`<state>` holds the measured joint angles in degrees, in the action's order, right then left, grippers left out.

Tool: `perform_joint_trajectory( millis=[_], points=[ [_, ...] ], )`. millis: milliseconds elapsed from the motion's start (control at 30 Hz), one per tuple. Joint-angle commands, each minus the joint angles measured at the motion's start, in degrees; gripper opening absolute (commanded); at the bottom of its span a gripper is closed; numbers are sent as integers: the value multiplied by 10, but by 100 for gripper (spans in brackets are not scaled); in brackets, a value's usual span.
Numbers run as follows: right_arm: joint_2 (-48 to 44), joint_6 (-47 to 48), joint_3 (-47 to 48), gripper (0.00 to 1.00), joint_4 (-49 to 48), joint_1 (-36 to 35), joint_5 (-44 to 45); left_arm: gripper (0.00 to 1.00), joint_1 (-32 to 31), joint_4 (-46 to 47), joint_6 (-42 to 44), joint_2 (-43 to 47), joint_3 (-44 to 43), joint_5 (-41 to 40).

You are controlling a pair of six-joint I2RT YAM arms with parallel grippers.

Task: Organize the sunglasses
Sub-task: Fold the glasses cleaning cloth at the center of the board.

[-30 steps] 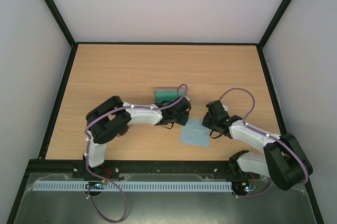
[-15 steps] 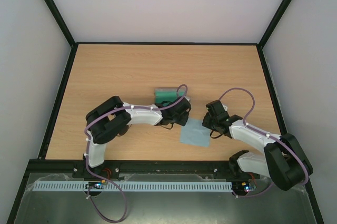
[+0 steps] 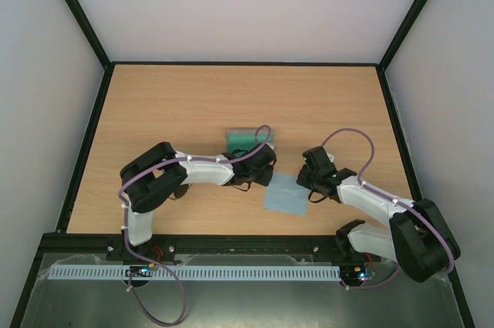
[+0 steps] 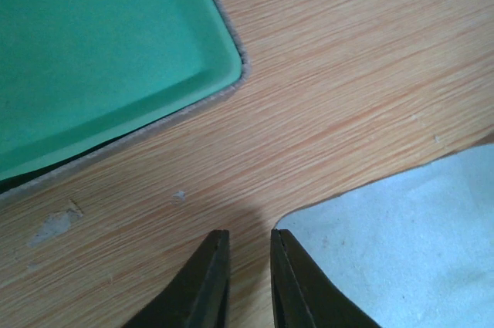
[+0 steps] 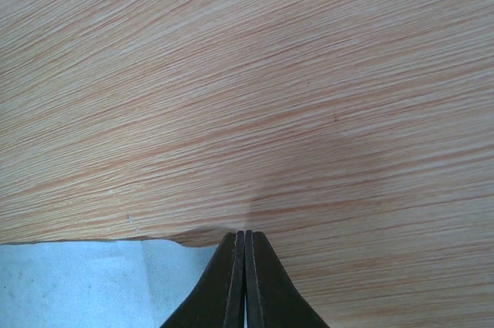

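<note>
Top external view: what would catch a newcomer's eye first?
A light blue square cloth lies on the wooden table, between the two grippers: the left gripper hangs at one corner, the right gripper, shut, at its opposite edge. Behind the left gripper sits a green-lined grey rectangular case.

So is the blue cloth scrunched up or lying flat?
Lying flat. From above, the light blue cloth shows as a smooth square on the wooden table, and its corner in the left wrist view lies smooth.
</note>
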<state>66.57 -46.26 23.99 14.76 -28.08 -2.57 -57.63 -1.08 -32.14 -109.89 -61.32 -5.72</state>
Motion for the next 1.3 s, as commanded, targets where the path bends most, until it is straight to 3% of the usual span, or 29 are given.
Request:
perform_joint_trajectory(
  millis=[0,133,533,933,1267],
  points=[
    [-11,4,10,1,18,3,11,21,-3,-14,-4,11,8,5],
    [-14,4,8,1,18,3,11,25,-5,-13,-4,12,5,7],
    [-21,2,-1,1,13,3,8,23,-20,-22,4,-24,-20,6],
    [-27,3,-11,1,8,3,5,3,-22,-34,6,-33,-28,-9],
    [-25,10,-2,1,5,3,-7,2,-11,-23,-4,5,-2,-27]
  ],
)
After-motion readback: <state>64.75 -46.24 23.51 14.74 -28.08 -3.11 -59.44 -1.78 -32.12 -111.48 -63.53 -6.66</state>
